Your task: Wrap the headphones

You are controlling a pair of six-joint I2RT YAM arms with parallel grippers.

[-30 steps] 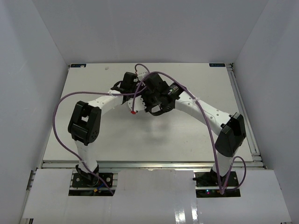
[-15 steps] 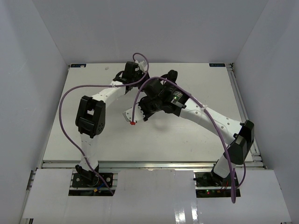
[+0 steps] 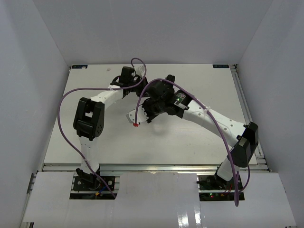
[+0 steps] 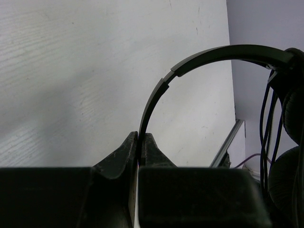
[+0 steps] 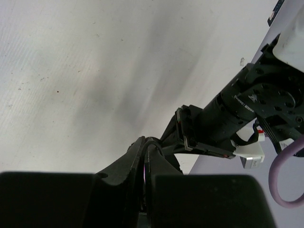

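In the left wrist view my left gripper (image 4: 141, 135) is shut on the thin black headband of the headphones (image 4: 159, 90). The band arches up and right to a padded earcup (image 4: 287, 156), with strands of black cord (image 4: 266, 118) hanging beside it. In the right wrist view my right gripper (image 5: 145, 141) is shut on a thin black cord (image 5: 152, 141) that loops over its fingertips, close to the left arm's wrist (image 5: 247, 102). In the top view both wrists meet at the table's far middle (image 3: 152, 92), and the headphones are mostly hidden among them.
White table (image 3: 199, 137) inside a white-walled enclosure. Thick purple arm cables (image 3: 64, 109) loop over the left side and the middle. A metal rail (image 3: 247, 109) runs along the table's right edge. A white piece with a red tip (image 3: 135, 125) hangs below the right wrist.
The left wrist has moved slightly toward the far side. The right arm has raised its gripper a little, and its elbow has shifted right. Both grippers have stayed shut.
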